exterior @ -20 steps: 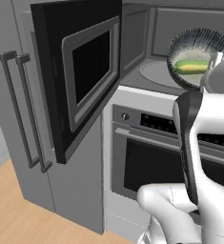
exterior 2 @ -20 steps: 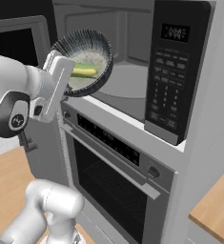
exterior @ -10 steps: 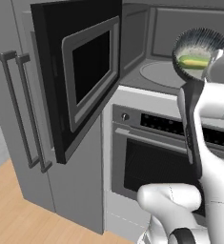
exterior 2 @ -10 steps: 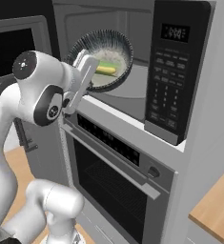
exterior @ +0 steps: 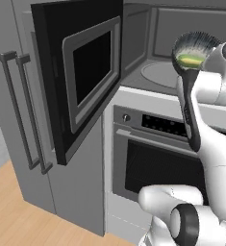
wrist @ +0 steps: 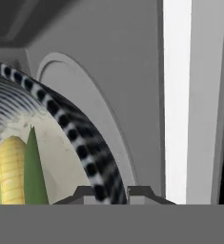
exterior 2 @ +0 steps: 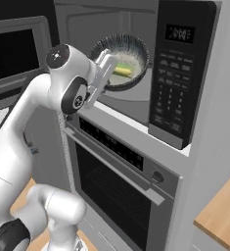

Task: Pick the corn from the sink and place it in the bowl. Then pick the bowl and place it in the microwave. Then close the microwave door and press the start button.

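Observation:
My gripper [wrist: 111,193] is shut on the rim of the bowl [wrist: 80,138], with one fingertip on each side of the striped edge. The bowl [exterior 2: 121,61] hangs tipped on its side at the mouth of the microwave [exterior 2: 177,73]; its pale inside faces back toward the base. The corn [exterior 2: 122,70] lies in the bowl's low part, yellow with green husk [wrist: 11,167]. Just past the bowl [exterior: 196,48] is the grey turntable [exterior: 157,74]. The microwave door [exterior: 85,81] stands swung wide open to the left. The sink is out of view.
The black control panel [exterior 2: 179,78] fills the microwave's right side. An oven with a bar handle [exterior 2: 116,171] sits directly below. Tall grey cabinet doors with long handles [exterior: 23,110] stand left of the open door. My arm [exterior 2: 62,88] reaches up in front of the oven.
The arm has carried the bowl with the corn forward and to the right, from in front of the opening to the mouth of the cavity. The grip has not changed.

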